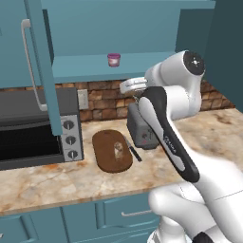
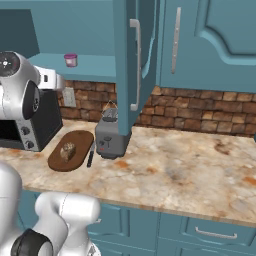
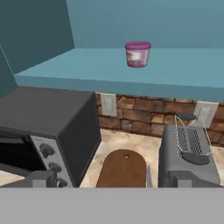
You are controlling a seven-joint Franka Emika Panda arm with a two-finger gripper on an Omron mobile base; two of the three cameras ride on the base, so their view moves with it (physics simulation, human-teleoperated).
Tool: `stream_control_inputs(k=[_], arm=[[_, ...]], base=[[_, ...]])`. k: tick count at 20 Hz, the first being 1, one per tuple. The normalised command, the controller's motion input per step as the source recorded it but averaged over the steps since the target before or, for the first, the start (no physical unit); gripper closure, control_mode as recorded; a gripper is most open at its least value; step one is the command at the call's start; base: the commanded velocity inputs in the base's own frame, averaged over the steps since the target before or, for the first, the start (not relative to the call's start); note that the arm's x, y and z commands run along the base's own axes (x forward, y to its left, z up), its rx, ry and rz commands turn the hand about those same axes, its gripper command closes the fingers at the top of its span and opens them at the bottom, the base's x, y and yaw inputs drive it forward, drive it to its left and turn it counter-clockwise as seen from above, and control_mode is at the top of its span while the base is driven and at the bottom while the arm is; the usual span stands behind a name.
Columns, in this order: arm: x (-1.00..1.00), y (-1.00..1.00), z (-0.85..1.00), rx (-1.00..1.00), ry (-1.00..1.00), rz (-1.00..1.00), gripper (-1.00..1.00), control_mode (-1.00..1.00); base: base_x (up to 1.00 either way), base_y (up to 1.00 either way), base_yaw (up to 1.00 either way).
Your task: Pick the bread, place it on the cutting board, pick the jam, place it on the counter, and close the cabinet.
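With the bread (image 1: 117, 150) already on the board (image 1: 112, 151), we face the shelf's jam (image 3: 138, 54), jaws spread wide for it.

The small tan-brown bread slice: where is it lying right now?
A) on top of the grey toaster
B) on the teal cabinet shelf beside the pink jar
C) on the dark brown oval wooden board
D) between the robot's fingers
C: the small tan-brown bread slice rests on the dark brown oval wooden board lying on the marbled counter.

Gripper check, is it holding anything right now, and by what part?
Nothing is held. The jam stands alone on the cabinet shelf, and the bread lies on the cutting board.
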Motion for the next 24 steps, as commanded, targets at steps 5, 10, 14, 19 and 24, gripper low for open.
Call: stream_control_inputs(k=[5, 10, 14, 19, 24], arm=[[0.00, 0.00, 0.21, 0.00, 0.04, 0.00, -1.00, -1.00], [0.00, 0.00, 0.17, 0.00, 0.04, 0.00, -1.00, -1.00], [0.00, 0.00, 0.15, 0.00, 0.03, 0.00, -1.00, -1.00], [0.00, -0.02, 0.08, 0.00, 0.02, 0.00, -1.00, -1.00], [0.07, -0.08, 0.01, 0.00, 0.01, 0.00, -1.00, -1.00]], base=[[0.00, 0.00, 0.00], [0.00, 0.00, 0.00], [0.00, 0.00, 0.00], [0.00, 0.00, 0.00], [0.00, 0.00, 0.00]])
